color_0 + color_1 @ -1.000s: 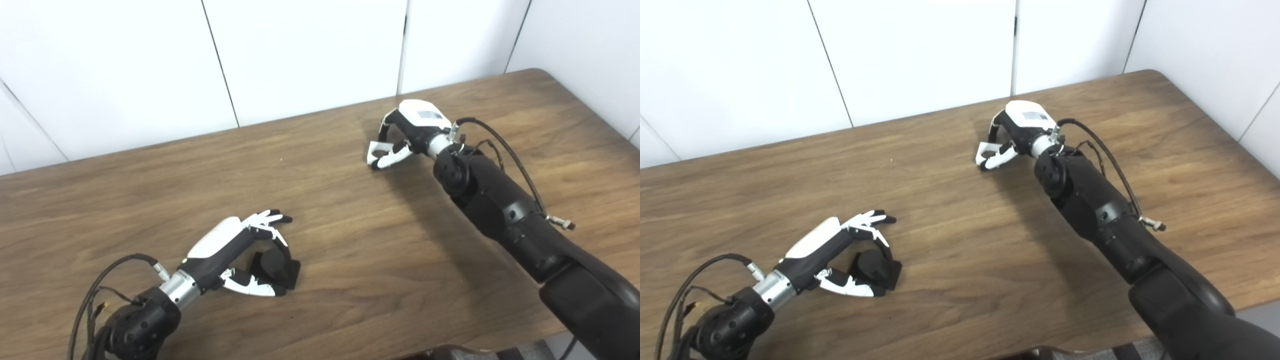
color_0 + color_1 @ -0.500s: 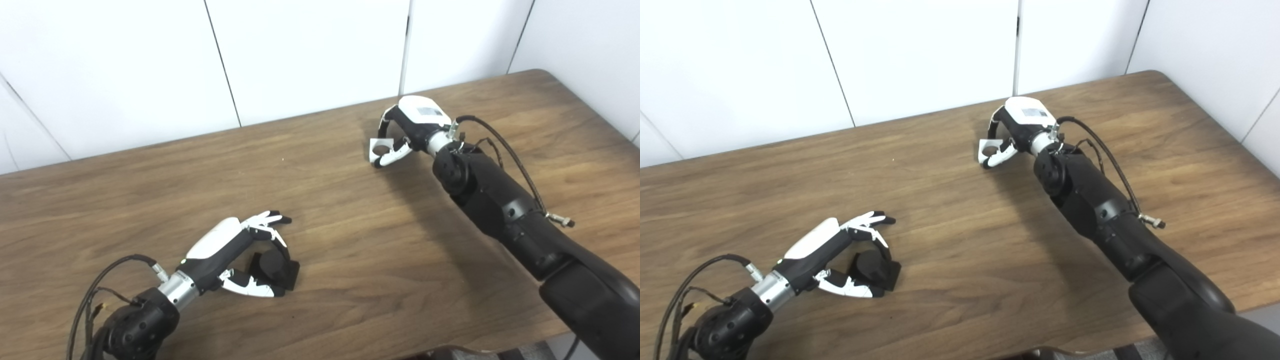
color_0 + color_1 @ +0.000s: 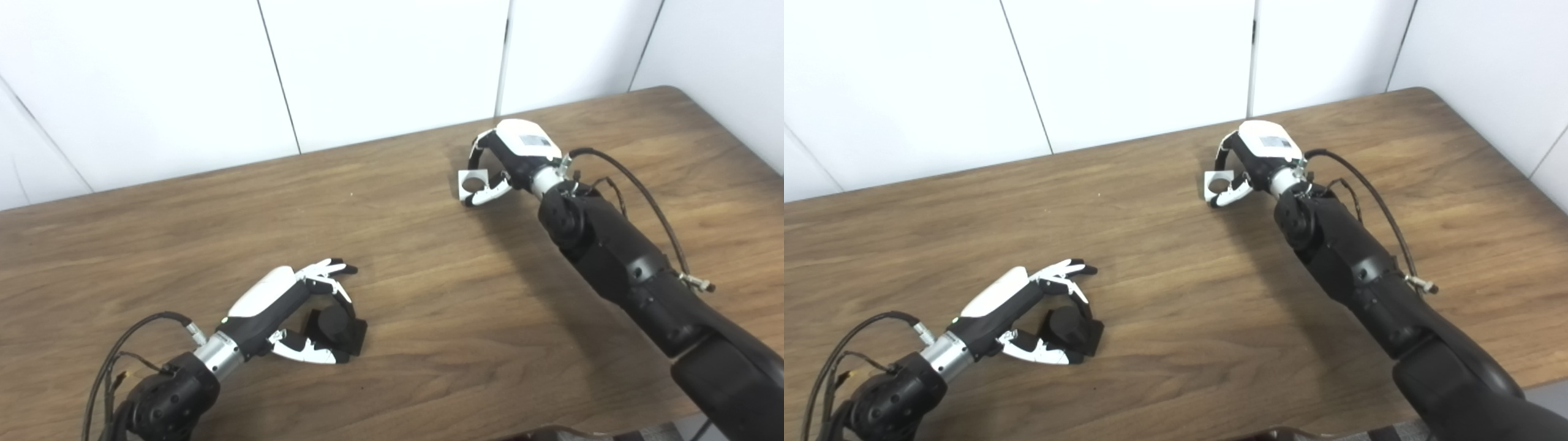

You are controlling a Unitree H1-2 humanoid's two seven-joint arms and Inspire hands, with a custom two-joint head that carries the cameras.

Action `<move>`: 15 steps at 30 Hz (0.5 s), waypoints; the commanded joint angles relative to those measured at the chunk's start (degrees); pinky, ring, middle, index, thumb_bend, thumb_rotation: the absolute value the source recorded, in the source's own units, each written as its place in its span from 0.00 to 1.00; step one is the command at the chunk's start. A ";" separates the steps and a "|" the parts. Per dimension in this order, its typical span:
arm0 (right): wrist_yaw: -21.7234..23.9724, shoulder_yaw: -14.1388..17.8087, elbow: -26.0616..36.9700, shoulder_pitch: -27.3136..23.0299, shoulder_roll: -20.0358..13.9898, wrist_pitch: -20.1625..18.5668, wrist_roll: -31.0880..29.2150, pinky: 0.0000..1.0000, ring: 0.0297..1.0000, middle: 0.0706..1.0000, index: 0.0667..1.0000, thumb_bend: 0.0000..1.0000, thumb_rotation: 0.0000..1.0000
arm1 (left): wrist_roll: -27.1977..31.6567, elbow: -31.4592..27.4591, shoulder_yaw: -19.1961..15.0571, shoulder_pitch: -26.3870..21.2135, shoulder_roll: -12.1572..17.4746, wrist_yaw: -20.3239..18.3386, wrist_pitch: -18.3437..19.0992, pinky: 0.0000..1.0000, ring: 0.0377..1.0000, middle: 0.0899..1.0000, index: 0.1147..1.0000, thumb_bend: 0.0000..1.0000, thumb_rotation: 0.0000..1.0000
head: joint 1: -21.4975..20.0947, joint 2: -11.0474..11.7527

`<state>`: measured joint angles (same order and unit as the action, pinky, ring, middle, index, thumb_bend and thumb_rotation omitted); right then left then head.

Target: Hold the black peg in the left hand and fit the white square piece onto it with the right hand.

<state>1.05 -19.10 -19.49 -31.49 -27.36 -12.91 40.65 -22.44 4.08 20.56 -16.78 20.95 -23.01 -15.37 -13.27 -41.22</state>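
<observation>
Two hands are working here, well apart on the brown wood-grain table (image 3: 429,257). Left eye view: your left hand (image 3: 288,306) lies low at the near left, fingers and thumb curled round the black peg on its square black base (image 3: 335,327). That base looks to rest on the table, so call the grip a loose cage; whether the fingers press on it you cannot tell. The peg's round end faces up and toward the far right, likely so the hole can meet it. Your right hand (image 3: 499,162) at the far side pinches the white square piece with a round hole (image 3: 473,182) between fingertips and thumb, hole facing the camera, apparently just clear of the wood.

Right eye view: same layout. The left hand (image 3: 1026,309) wraps the black peg (image 3: 1070,331), thumb beneath, fingers arched over, leaving the top free. The right hand (image 3: 1252,156) is closed on the white piece (image 3: 1217,182) by its edges, which keeps the hole unblocked. Judgement: pickup done on the right; you need to bring both hands together next, and the edge pinch could slip.
</observation>
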 commanded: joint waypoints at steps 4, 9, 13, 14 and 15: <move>0.83 1.36 5.08 1.25 -1.07 0.78 0.26 0.93 0.89 0.79 0.45 0.52 0.14 | -0.84 -0.28 -0.31 -0.78 1.76 -0.83 0.60 0.97 0.98 0.91 0.43 0.52 0.07 | 0.17 -0.16; 1.37 2.05 9.68 2.13 -0.99 1.76 0.17 0.94 0.89 0.79 0.45 0.52 0.14 | -0.62 -0.36 -0.34 -0.78 1.75 -0.93 0.70 0.96 0.97 0.90 0.43 0.52 0.07 | 0.32 -0.19; 3.08 2.68 14.33 2.91 -1.10 2.30 -0.35 0.96 0.90 0.79 0.45 0.52 0.14 | -0.62 0.07 -0.29 -0.91 1.60 -0.76 0.41 0.96 0.97 0.90 0.43 0.52 0.07 | 0.63 -0.18; 3.39 2.87 15.12 3.04 -1.10 2.43 -0.46 0.96 0.90 0.79 0.44 0.52 0.14 | -0.65 -0.04 -0.29 -0.94 1.59 -0.85 0.63 0.96 0.97 0.90 0.43 0.52 0.07 | 0.63 -0.18; 3.77 3.10 16.24 3.20 -1.14 2.58 -0.65 0.96 0.90 0.79 0.44 0.52 0.14 | -0.60 -0.19 -0.29 -0.99 1.56 -0.97 0.86 0.96 0.97 0.90 0.43 0.52 0.07 | 0.69 -0.18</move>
<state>5.00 -17.67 -6.58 -25.97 -27.39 -12.32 40.31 -22.00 4.06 20.37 -16.80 21.23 -23.42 -14.95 -12.66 -41.40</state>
